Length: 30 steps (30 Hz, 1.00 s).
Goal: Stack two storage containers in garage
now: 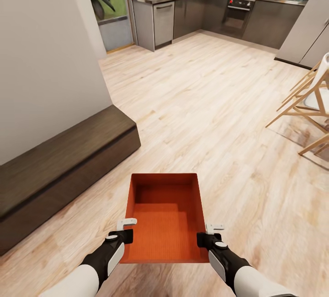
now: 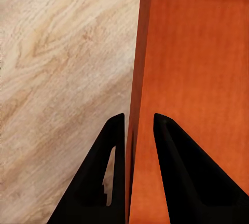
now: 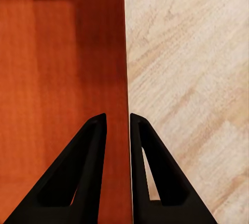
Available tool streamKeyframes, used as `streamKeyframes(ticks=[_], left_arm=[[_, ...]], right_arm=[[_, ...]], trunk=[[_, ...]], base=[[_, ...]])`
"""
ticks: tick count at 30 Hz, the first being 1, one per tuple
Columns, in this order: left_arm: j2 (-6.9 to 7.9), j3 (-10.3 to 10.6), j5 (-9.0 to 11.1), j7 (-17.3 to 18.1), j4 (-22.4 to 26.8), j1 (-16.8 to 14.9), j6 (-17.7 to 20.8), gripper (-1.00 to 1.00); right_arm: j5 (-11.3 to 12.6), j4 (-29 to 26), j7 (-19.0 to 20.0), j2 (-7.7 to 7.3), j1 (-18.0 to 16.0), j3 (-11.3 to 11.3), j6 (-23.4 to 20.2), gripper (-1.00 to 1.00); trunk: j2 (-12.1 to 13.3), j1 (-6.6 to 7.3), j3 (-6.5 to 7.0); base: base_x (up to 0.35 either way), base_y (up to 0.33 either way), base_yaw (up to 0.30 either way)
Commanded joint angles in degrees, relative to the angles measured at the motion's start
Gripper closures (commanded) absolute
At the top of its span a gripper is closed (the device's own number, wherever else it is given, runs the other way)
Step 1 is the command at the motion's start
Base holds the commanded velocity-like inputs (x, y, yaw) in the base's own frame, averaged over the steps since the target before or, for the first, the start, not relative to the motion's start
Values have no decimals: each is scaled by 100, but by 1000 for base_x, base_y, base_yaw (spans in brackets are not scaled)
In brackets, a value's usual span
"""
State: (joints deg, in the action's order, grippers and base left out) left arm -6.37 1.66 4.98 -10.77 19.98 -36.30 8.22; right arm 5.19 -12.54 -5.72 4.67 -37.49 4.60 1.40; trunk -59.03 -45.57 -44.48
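Both arms reach forward, white forearms ending in black wrists. The left gripper has its jaws pinched on one side wall of the storage container; the right gripper clamps the opposite wall.

Home: kitchen cabinets, oven

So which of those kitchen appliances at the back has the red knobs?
The oven, the dark unit under the stovetop, has red knobs along its top. The steel dishwasher to its left has only a handle.
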Motion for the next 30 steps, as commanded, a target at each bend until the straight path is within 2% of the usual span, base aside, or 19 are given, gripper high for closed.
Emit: streamKeyframes(ticks=[1,30], left_arm=[[8,-7,11,-65,11,0,40,100],[11,-7,6,-65,15,0,39,100]], right_arm=[[8,-3,-190,-22,-4,-31,19,100],[8,-3,-210,-19,-4,-23,27,100]], trunk=[[39,22,15],[1202,659,536]], base=[[0,0,0],[0,0,0]])
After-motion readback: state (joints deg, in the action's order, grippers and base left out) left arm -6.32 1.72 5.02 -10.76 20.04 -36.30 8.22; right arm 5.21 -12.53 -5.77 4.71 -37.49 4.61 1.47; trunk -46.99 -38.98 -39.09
